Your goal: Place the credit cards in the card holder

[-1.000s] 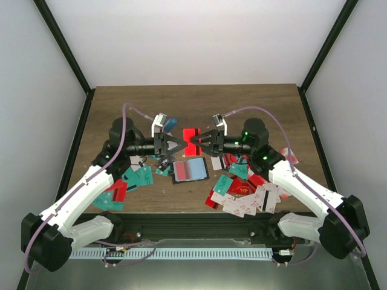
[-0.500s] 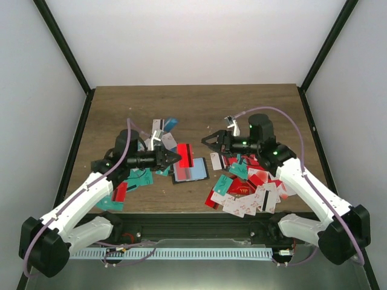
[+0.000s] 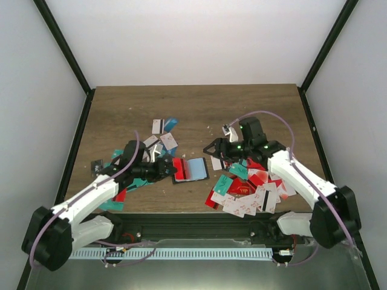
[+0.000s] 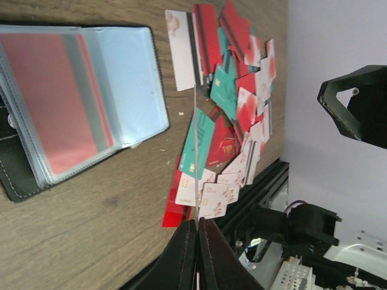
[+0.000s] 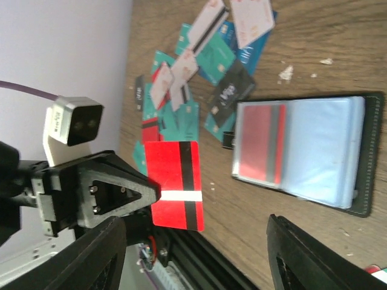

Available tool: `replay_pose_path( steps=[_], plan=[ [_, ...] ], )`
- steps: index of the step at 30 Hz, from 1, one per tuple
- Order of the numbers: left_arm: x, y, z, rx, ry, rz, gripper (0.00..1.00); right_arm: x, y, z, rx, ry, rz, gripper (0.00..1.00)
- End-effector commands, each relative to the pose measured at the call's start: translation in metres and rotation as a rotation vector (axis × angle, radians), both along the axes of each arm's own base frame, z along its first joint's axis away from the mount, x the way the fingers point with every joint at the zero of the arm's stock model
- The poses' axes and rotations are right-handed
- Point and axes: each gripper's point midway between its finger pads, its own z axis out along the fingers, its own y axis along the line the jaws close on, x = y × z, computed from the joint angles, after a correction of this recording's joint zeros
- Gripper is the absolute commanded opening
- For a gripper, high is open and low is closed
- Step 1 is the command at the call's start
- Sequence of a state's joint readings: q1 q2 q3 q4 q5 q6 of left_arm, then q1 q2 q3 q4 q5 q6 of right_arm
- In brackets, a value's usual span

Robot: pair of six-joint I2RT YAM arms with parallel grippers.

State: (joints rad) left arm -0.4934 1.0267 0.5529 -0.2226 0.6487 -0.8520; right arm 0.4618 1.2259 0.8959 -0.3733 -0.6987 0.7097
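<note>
The card holder (image 3: 196,170) lies open on the table, a red card in its left sleeve (image 5: 261,144) and pale blue sleeves on the right (image 4: 130,78). My left gripper (image 3: 170,167) is shut on a red credit card (image 5: 176,184) with a black stripe and a white strip. It holds the card upright well above the table, toward the holder's left side. In the left wrist view this card (image 4: 196,151) shows edge-on as a thin line above my shut fingers (image 4: 184,254). My right gripper (image 3: 211,150) stands open with nothing in it, behind and to the right of the holder.
Loose credit cards lie in a heap at the near right (image 3: 248,192), in another under my left arm (image 3: 138,176), and a few behind the holder (image 3: 162,136). The table's near edge and a black rail (image 3: 193,226) run close to both heaps.
One second ago both grippers met on the red card in mid-air. The right one has let go, opened and drawn back right. The left one is carrying the card down toward the holder, still well above the table.
</note>
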Motion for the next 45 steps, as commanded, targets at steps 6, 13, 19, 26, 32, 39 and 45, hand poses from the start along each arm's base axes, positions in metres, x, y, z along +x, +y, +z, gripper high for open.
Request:
replay_pose_path(
  steps=[6,13,19,26,32,39,45],
  plan=[
    [0.012,-0.016,-0.040,0.023,0.006,-0.108,0.04,0.020,-0.001,-0.050,-0.135,0.030,0.015,0.59],
    [0.024,-0.023,-0.071,0.084,0.031,-0.159,0.04,0.025,0.002,-0.078,-0.168,0.064,0.039,0.50],
    [0.032,-0.029,-0.080,0.091,0.051,-0.175,0.04,0.026,0.001,-0.098,-0.194,0.093,0.044,0.44],
    [0.038,-0.032,-0.088,0.115,0.079,-0.192,0.04,0.026,0.001,-0.123,-0.232,0.131,0.067,0.38],
    [0.036,-0.028,-0.079,0.123,0.074,-0.177,0.04,0.025,0.001,-0.136,-0.247,0.165,0.081,0.37],
    [0.028,-0.017,-0.073,0.164,0.067,-0.149,0.04,0.022,0.002,-0.150,-0.257,0.197,0.103,0.34],
    [0.028,-0.016,-0.083,0.179,0.099,-0.158,0.04,0.023,0.004,-0.160,-0.263,0.219,0.113,0.33]
  ],
)
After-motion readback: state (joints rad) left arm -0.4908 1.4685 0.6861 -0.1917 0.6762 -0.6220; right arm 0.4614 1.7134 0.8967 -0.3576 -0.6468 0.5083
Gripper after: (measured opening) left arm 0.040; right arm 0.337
